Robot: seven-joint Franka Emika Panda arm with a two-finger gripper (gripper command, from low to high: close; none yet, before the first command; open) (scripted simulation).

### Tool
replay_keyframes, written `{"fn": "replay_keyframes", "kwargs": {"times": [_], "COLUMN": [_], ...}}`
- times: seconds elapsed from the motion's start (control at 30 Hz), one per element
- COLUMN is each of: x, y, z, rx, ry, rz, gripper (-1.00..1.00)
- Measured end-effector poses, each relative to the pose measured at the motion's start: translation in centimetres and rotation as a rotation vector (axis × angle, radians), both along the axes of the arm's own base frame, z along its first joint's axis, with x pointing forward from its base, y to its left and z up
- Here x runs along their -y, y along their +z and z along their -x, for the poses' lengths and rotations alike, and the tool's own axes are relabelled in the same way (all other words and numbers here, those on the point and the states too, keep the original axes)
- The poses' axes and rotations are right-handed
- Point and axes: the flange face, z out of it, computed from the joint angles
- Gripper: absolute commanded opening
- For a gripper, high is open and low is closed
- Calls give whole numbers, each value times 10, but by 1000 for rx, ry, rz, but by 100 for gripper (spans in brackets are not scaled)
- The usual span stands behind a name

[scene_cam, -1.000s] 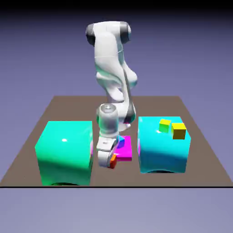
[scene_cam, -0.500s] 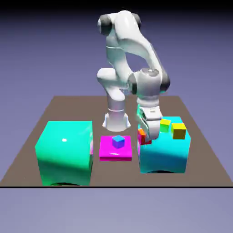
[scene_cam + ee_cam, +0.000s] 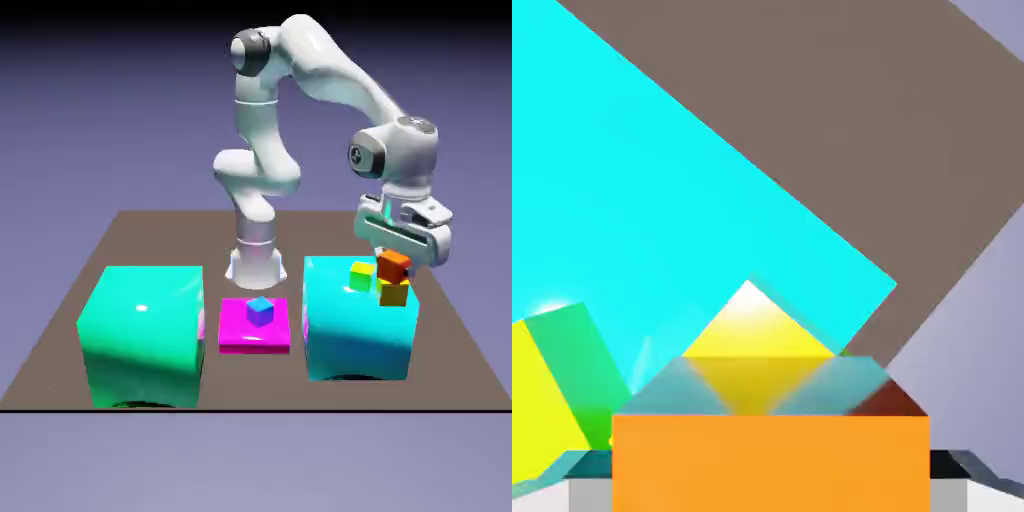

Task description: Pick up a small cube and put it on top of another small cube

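Arm: white Franka arm reaches over the large teal block (image 3: 358, 330) on the exterior view's right.
Fingers: gripper (image 3: 396, 266) fingers clamped on the tiny orange-red cube (image 3: 393, 266).
Orange-red cube: held just above the tiny golden-yellow cube (image 3: 394, 293); contact between the two cannot be told. In the hand view the orange-red cube (image 3: 770, 462) fills the bottom edge, the golden-yellow cube (image 3: 757, 332) showing behind it.
Golden-yellow cube: on the right teal block's top, beside a tiny lime-green cube (image 3: 361, 276).
Other items: tiny blue cube (image 3: 260, 312) on a flat magenta slab (image 3: 240, 335), between the two teal blocks; second large teal block (image 3: 142, 334) on the left.
Bench: brown bench (image 3: 455, 340).
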Motion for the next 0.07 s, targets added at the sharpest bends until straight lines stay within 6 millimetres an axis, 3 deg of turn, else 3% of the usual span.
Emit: {"fn": "replay_keyframes", "kwargs": {"times": [0.07], "x": [-1], "y": [34], "z": [2], "rx": [0], "ry": [2], "rz": [-3], "gripper": [100]}}
